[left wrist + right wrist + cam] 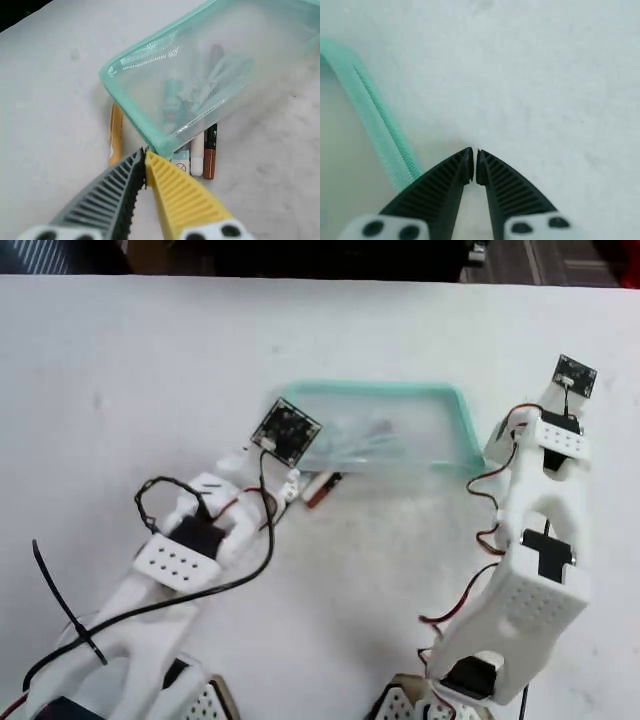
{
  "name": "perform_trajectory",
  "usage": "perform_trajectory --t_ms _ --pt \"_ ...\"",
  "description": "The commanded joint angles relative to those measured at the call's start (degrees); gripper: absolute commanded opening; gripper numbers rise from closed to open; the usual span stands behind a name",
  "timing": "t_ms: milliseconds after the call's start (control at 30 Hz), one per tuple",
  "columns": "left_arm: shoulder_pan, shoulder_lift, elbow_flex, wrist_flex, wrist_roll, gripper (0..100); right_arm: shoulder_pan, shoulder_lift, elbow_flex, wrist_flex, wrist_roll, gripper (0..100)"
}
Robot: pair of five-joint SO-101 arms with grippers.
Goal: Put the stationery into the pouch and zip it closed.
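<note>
A teal mesh pouch (385, 430) lies flat at mid-table with several stationery items showing through its mesh (200, 95). A white marker (197, 155) and a brown marker (210, 150) stick out at its near corner, and a yellow pen (116, 132) lies along its short side. My left gripper (145, 152) is shut, its grey and yellow tips touching that corner (295, 480). My right gripper (474, 161) is shut with nothing visible between its black fingers, on the table just beside the pouch's teal edge (380, 130), at the pouch's opposite end (492, 450).
The white table (380, 570) stretches bare in front of the pouch and between the two arms. Loose black and red cables (240, 570) trail along both arms. The table's far edge (300, 276) borders a dark background.
</note>
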Motion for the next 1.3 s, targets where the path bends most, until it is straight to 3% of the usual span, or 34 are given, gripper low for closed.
perform_trajectory --t_ms 0,133,333,700,900,1000,1200,1267 --pt "-0.13 -0.22 -0.35 -1.85 0.18 2 -0.57 -0.66 -2.29 1.01 -0.44 1.7" --pt "-3.21 -0.31 -0.53 -2.02 1.05 2 -2.77 -1.8 -2.81 6.99 0.0 1.7" --pt "-11.65 -0.31 -0.35 -5.19 11.25 2 -3.3 -14.02 -1.49 16.57 0.09 1.7" --pt "-13.49 6.46 -0.53 -11.16 12.4 3 -8.75 -31.08 12.04 13.05 0.09 1.7" --pt "-13.85 33.27 -24.0 7.91 15.03 6 -11.03 -36.0 24.0 2.51 0.0 1.7" --pt "-14.9 39.6 -34.02 16.97 18.02 4 -11.21 -35.82 28.57 -2.59 0.0 1.7" --pt "-14.55 38.11 -33.67 17.05 17.58 3 -10.86 -35.74 36.04 -13.41 0.09 1.7" --pt "-14.37 34.95 -32.62 17.14 13.27 6 -11.03 -35.74 38.15 -16.48 0.62 1.7"
